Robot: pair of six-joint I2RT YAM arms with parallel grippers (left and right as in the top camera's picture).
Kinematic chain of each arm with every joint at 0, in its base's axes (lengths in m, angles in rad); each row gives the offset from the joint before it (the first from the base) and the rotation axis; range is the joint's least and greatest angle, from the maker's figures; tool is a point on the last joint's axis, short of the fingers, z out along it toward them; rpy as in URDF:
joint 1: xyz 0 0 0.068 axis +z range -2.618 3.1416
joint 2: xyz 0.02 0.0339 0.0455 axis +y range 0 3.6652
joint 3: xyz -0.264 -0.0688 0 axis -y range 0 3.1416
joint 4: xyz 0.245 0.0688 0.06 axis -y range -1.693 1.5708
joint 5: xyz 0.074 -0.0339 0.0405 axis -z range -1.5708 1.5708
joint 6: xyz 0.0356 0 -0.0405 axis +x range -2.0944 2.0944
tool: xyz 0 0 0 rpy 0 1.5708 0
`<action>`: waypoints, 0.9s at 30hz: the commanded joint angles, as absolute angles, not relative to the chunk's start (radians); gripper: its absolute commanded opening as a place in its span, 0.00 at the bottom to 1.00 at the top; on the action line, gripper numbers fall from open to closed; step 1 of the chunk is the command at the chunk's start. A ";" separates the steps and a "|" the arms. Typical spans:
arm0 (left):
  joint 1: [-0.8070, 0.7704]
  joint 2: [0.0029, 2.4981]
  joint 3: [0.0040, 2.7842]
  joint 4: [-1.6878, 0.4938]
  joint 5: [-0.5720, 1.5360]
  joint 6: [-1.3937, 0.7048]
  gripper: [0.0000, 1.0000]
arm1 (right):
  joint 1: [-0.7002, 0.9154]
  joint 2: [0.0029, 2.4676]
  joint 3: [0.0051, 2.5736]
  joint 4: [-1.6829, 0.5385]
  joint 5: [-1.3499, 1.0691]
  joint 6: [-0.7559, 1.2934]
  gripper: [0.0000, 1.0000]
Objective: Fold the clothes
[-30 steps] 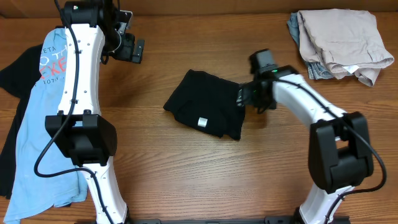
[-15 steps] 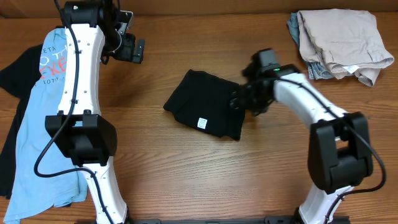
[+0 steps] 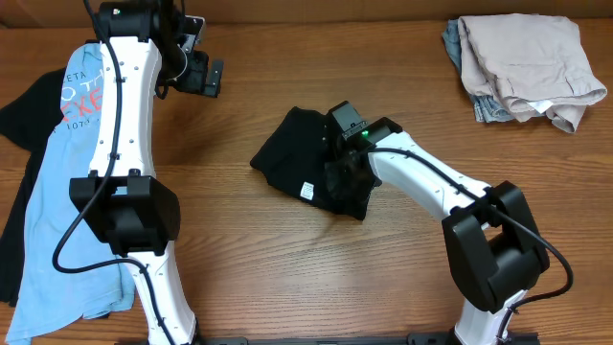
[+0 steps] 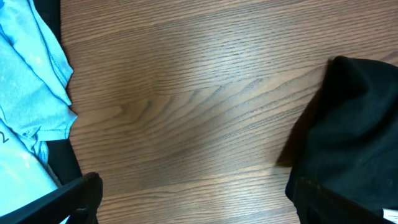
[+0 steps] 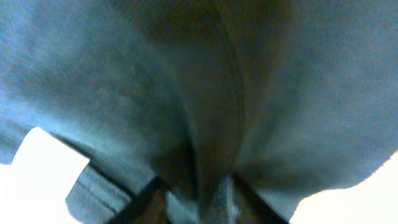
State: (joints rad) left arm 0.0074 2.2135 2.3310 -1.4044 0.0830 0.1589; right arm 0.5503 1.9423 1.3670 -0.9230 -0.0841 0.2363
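Under the right gripper (image 3: 337, 177) lies the folded black T-shirt (image 3: 297, 153), approx. mid-table. Its white label (image 3: 308, 190) is just beside the gripper, on the gripper's left. The overhead view shows only that this gripper is down on the cloth. The right wrist view tells more: a ridge of fabric runs down between the two fingers (image 5: 152, 198), which stand close together w/ the cloth between them, not yet pinched. So this hand is nearly closed and is still closing on a fold of the black T-shirt. The fabric fills almost all of that view and looks grey-blue there.

The left gripper (image 3: 196, 69) hangs well apart from the black T-shirt, w/ the light blue T-shirt (image 3: 53, 201) on its left. In the left wrist view its jaws are wide apart w/ nothing between them, only bare wood below; the blue cloth is on one side and the black cloth edge on the other. The red & white lettering (image 3: 81, 96) shows only from overhead.

The table (image 3: 239, 278) is brown wood w/ visible grain. Well away from both grippers, in the far corner beyond the right arm, lies a pile of beige clothes (image 3: 522, 57).
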 commanded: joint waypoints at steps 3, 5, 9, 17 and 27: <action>0.013 2.226 2.338 -1.401 0.101 0.149 1.00 | 0.577 1.917 1.488 -0.953 0.076 0.236 0.32; 0.013 2.226 2.338 -1.401 0.101 0.149 1.00 | 0.576 1.918 1.530 -0.977 0.089 0.234 0.32; 0.013 2.226 2.338 -1.401 0.101 0.149 1.00 | 0.576 1.917 1.621 -1.015 0.083 0.204 0.28; 0.013 2.226 2.338 -1.401 0.102 0.149 1.00 | 0.628 1.972 1.636 -0.995 -0.016 0.162 0.04; 0.013 2.226 2.338 -1.409 0.101 0.149 1.00 | 0.700 2.119 1.635 -1.127 -0.100 0.126 0.04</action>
